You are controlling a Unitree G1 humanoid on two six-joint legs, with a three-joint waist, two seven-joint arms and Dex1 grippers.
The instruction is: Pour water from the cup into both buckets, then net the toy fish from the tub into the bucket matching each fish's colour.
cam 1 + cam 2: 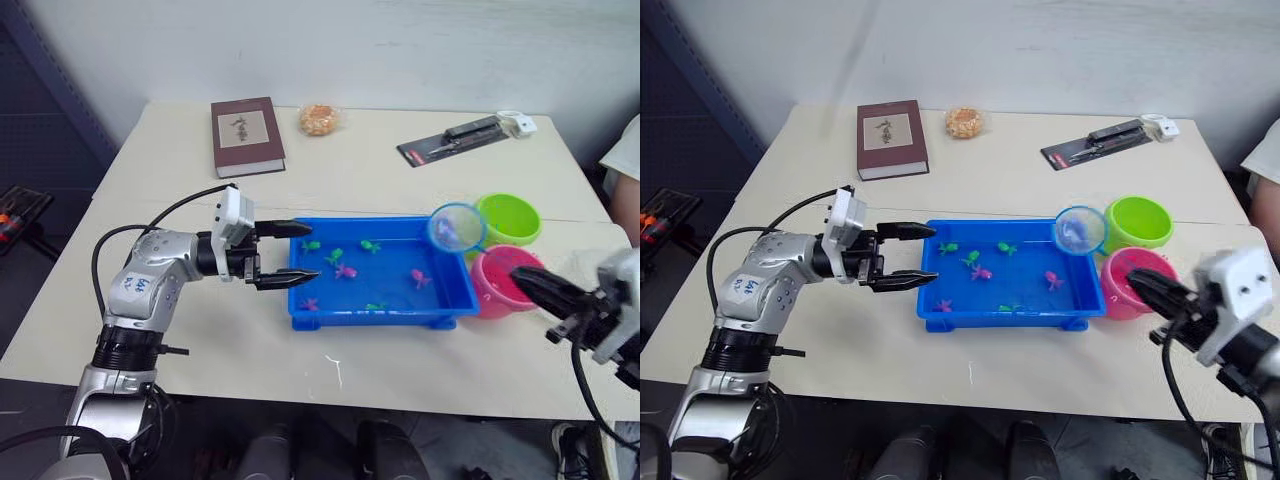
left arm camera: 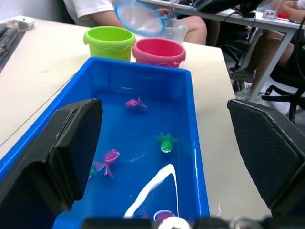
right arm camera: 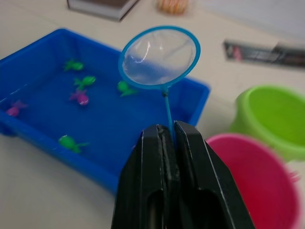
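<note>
Meanwhile, we saw the shallow rectangular bright blue plastic tub point(image 1: 440, 300) sitting on the pale surface point(image 1: 400, 170) with water in it, and several tiny green and pink-magenta toy fish point(image 1: 345, 270) scattered across its floor. Our right hand point(image 3: 167, 131) was clamped shut on the thin handle of the small round scoop net with its light blue hoop point(image 3: 159, 57). That hoop was lifted clear of the water, held over the tub's corner nearest the two buckets, out beyond the fingertips. No fish lay in its mesh.

Just beside that end of the tub stood the small round lime green plastic bucket point(image 1: 510, 218) and the small round pink plastic bucket point(image 1: 498, 285), touching or nearly touching each other, the pink one closer to our right hand.

Our left hand point(image 1: 290, 252) hovered at the opposite short end of the tub, its two black fingers spread wide apart and holding nothing, their tips at the tub's rim.

Farther back on the surface lay a dark red hardcover book point(image 1: 246, 135).
</note>
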